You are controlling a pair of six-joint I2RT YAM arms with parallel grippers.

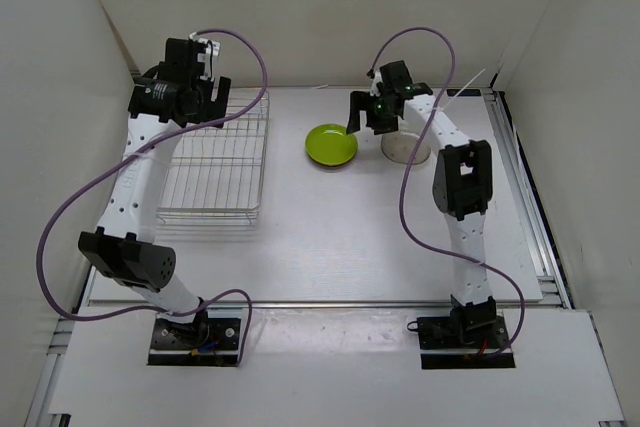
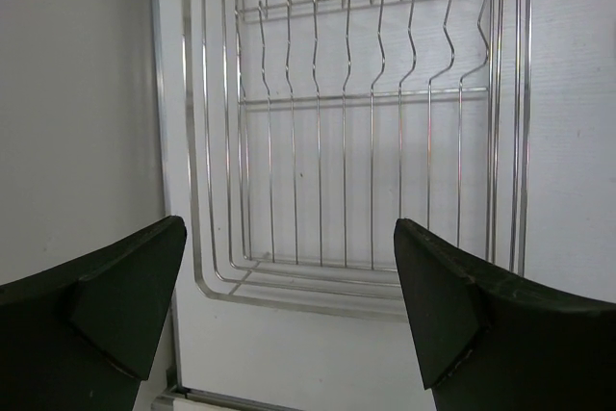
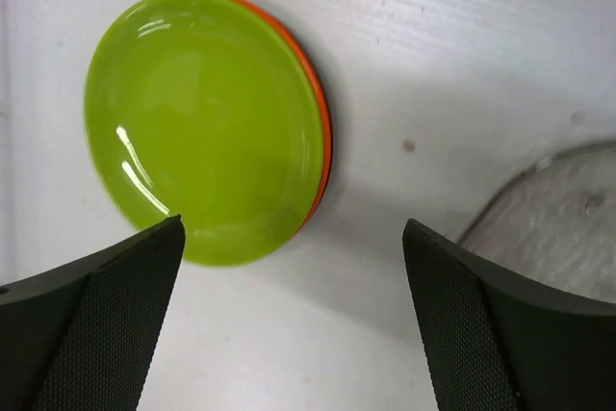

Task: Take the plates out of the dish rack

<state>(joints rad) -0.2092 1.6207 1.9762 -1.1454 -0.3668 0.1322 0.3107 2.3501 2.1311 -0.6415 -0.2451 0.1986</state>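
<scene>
Plates lie on the desk, not in the dish rack. The rack sits by the left edge of the desk, near the far left corner. I see no plate between its wires.

The lime green plate lies flat near the far edge, about the middle of the desk. It rests on top of the orange-red plate, which peeks out as a thin rim. A dark line shows under that rim, and I cannot tell if it is a black plate or a shadow. The clear plate lies just beside them, toward the right edge.

The left gripper hangs over the rack with its two fingers wide apart and nothing between them. The right gripper hangs over the green plate, fingers wide apart too, holding nothing.

The plates look small, light, hard and shiny, so they may slip. I think the best place to pinch one is its thin rim. The job looks barely begun.
</scene>
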